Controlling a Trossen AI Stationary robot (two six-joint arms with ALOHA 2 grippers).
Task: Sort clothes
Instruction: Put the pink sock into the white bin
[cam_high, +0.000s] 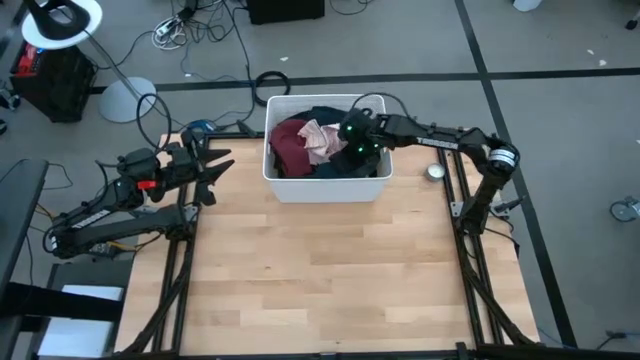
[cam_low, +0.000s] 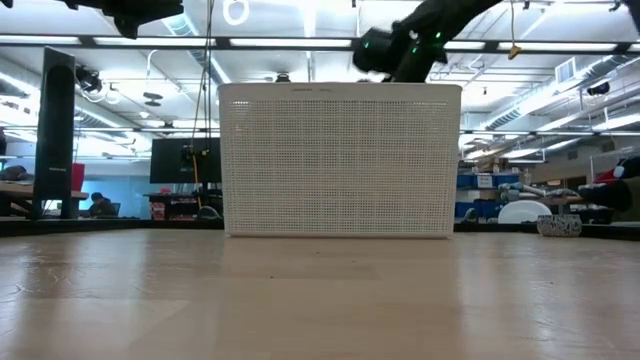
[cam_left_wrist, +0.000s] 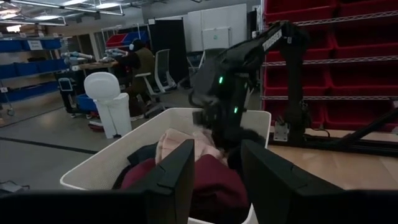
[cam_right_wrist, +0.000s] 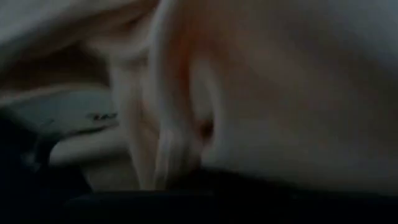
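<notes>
A white bin (cam_high: 326, 188) stands at the table's far middle, filled with clothes: a maroon piece (cam_high: 291, 146), a pale pink piece (cam_high: 321, 139) and dark garments (cam_high: 331, 114) lying in a heap. My right gripper (cam_high: 347, 140) reaches down into the bin from the right, over the pink piece; pale pink cloth (cam_right_wrist: 261, 93) fills the right wrist view and hides the fingers. My left gripper (cam_left_wrist: 217, 174) is open and empty, above the table's far left, pointing at the bin (cam_left_wrist: 112, 163). In the low view the bin's wall (cam_low: 340, 160) hides the clothes.
A small round silvery object (cam_high: 435, 172) lies right of the bin by the right arm's base. Bare wooden tabletop (cam_high: 330, 270) spreads from the bin to the near edge. Cables and a lamp base (cam_high: 128, 98) lie on the floor beyond the table.
</notes>
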